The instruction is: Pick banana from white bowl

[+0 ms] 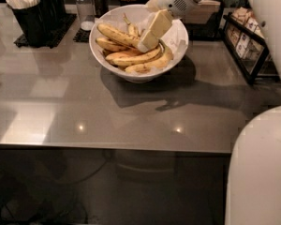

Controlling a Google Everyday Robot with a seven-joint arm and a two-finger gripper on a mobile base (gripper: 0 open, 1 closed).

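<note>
The white bowl (178,46) stands at the back middle of the grey table and holds several bananas. The banana (116,34), the longest one, speckled with dark spots, lies on top of the pile, running from upper left to lower right. My gripper (149,40) reaches in from the upper right, tilted down over the bowl. Its cream tip sits at the right end of the speckled banana, touching or just above it. Cleaner yellow bananas (131,59) lie below it.
Black caddies with white plastic cutlery stand at the back left, with two shakers (84,6) beside them. A dark wire rack (247,43) stands right of the bowl. My white body (264,172) fills the lower right. The table's front edge (107,146) crosses the middle.
</note>
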